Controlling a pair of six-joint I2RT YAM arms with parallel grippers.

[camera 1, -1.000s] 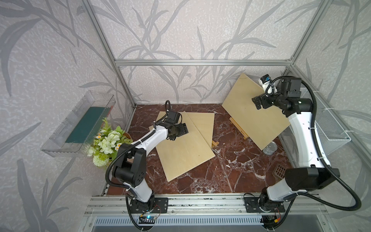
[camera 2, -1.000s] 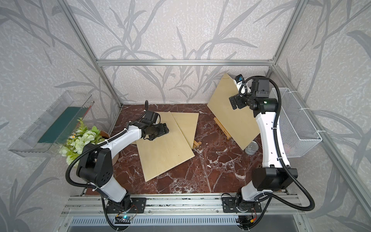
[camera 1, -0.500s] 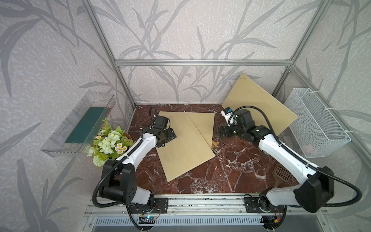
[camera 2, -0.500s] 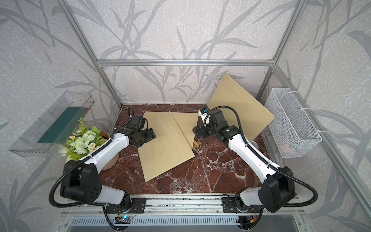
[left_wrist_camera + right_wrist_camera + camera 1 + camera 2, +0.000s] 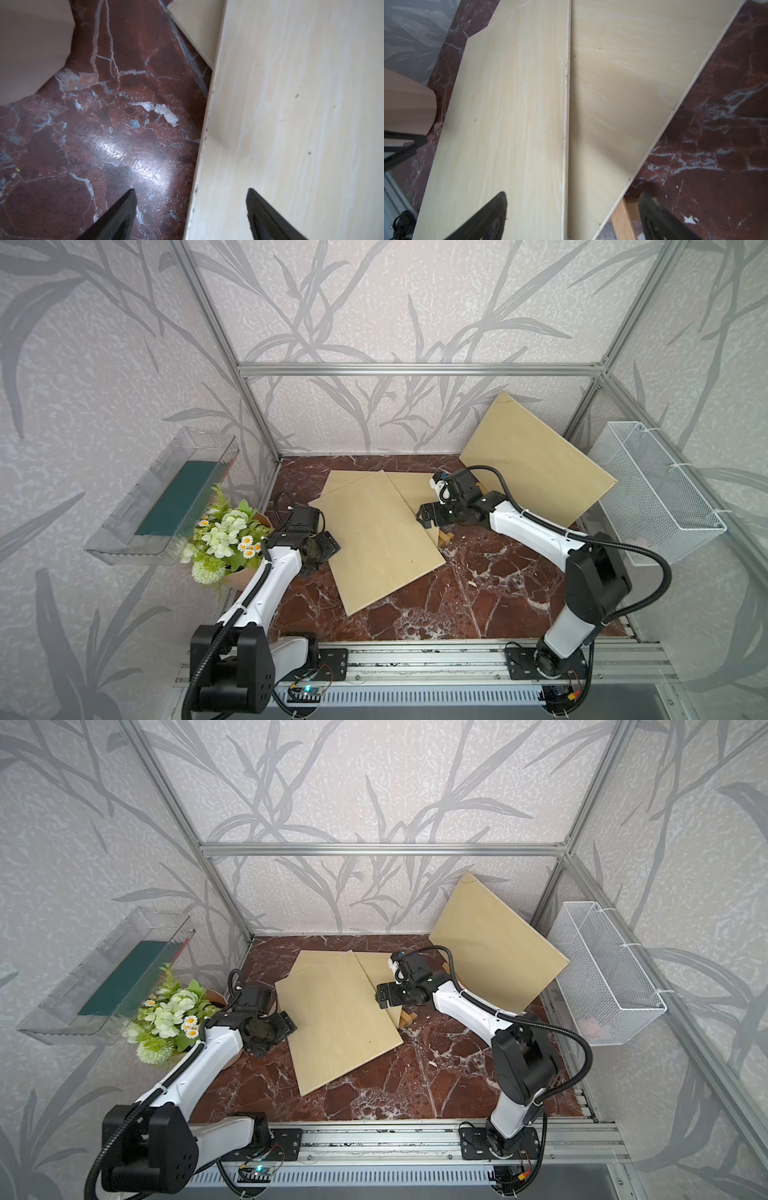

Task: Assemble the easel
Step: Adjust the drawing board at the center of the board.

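- Hovering at the edge of the top board [image 5: 374, 539] nearest its own arm, the left gripper [image 5: 327, 546] is showing its jaws spread wide and empty. In the left wrist view one finger [image 5: 120, 214] is hanging over the marble floor [image 5: 93, 135] and the other over the board face.
- The right gripper [image 5: 426, 519] is also standing open and holding nothing, poised above the line where the top board is overlapping the lower board [image 5: 409, 489].
- A wooden easel piece [image 5: 446, 537] is poking out from beneath the lower board's corner, just beside the right gripper; the rest of it is lying hidden.
- A third board [image 5: 536, 464] is leaning in the back right corner, well apart from both grippers.
- Judgement: the step in hand is looking like the reach for the flat boards, with nothing yet joined.
- Judgement: the next move is calling for a pinch on a thin edge lying on hard stone, likely to clear the boards off the wooden piece.
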